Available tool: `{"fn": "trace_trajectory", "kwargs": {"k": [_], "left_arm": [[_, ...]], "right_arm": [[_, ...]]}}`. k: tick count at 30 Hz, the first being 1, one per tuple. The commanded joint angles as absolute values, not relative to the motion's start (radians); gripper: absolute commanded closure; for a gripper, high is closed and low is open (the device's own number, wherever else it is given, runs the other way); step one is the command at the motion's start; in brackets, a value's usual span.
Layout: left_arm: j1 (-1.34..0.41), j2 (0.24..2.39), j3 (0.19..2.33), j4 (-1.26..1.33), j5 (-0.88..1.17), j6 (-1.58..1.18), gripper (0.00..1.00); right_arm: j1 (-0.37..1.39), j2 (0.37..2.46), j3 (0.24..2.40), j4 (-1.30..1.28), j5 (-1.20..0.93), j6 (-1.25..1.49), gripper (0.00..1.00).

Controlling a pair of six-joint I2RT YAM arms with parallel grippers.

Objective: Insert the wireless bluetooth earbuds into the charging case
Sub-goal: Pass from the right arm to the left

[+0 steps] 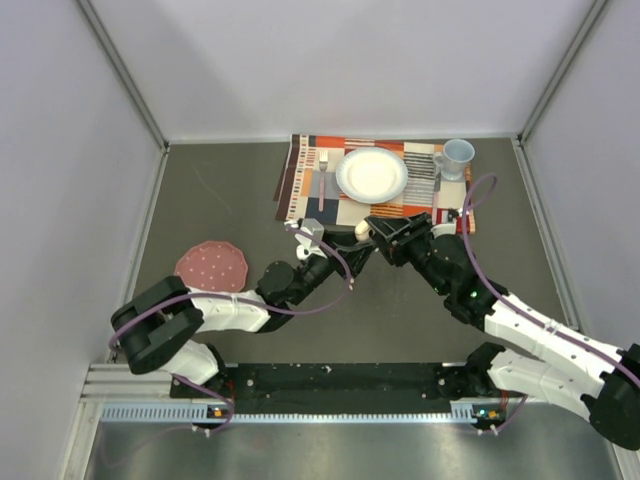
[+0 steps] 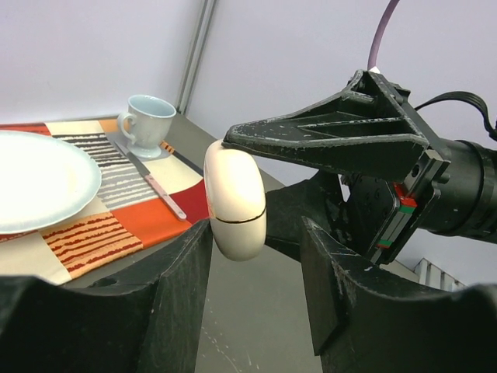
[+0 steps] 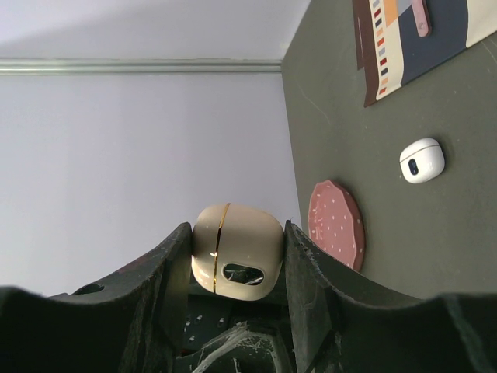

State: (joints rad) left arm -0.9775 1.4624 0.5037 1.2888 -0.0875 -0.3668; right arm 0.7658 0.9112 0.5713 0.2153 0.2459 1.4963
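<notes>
Grey table (image 1: 400, 310), closed cream charging case (image 2: 235, 203) clamped in right pincer (image 3: 236, 237)

Pale lilac walls (image 1: 350, 60); dark grey matte tabletop (image 1: 220, 200)

Dark table (image 1: 230, 190), placemat (image 1: 305, 175), pink disc (image 1: 211, 265)

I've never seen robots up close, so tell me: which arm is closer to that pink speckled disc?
Left. The left arm lies right alongside the pink disc, at its near edge; the right arm is over on the table's opposite side.
</notes>
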Motion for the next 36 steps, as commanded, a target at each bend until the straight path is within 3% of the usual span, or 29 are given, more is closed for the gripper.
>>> {"fn": "trace_trajectory", "kwargs": {"k": [1,7,24,28,36], "left_arm": [[-0.983,1.476,0.538,1.643,-0.087,-0.374,0.46],[-0.983,1.5,0.549,1.657,-0.104,-0.377,0.53],[-0.983,1.499,0.566,1.67,-0.133,-0.362,0.53],[-0.985,1.506,0.574,1.669,-0.138,-0.364,0.49],[-0.983,1.519,0.578,1.671,-0.138,-0.377,0.56]], "right_arm": [[0.781,0.904,0.584,0.242,0.258,1.497,0.99],[0.781,0.902,0.581,0.253,0.245,1.497,0.99],[0.781,0.903,0.584,0.247,0.252,1.494,0.99],[0.781,0.91,0.584,0.253,0.245,1.496,0.99],[0.779,0.908,0.58,0.256,0.245,1.499,0.99]]}}
